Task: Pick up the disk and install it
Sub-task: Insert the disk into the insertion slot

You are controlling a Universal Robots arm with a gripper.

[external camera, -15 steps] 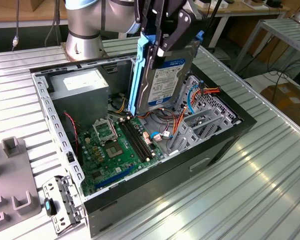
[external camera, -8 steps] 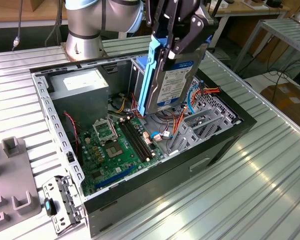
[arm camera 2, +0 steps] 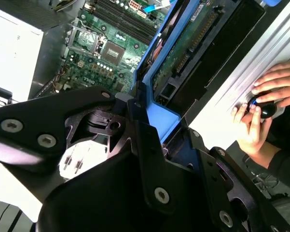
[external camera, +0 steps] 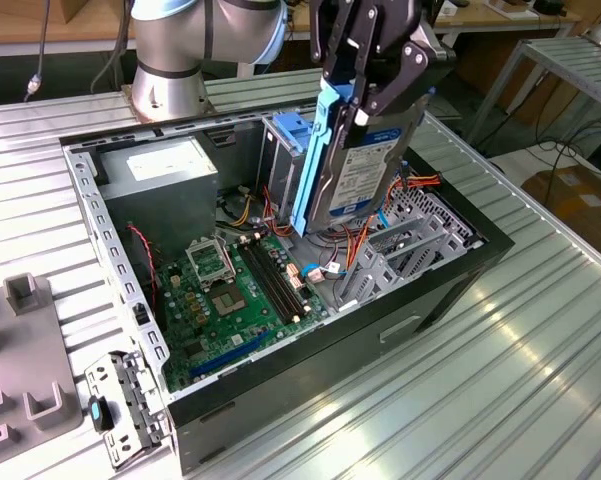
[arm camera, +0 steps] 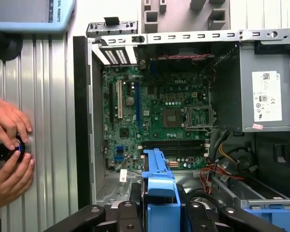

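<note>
Hand (external camera: 365, 103) clamps the disk (external camera: 365, 175) on edge by its blue rails (external camera: 315, 150); just below the hand lies the open computer case (external camera: 450, 290).

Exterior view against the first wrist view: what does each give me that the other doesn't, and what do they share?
Exterior view: the disk, labelled face showing, tilted above the open case, and the arm's base behind. First wrist view: a person's hands on a dark round control beside the case. Both: the gripper shut on the disk, the motherboard and the grey power supply.
</note>
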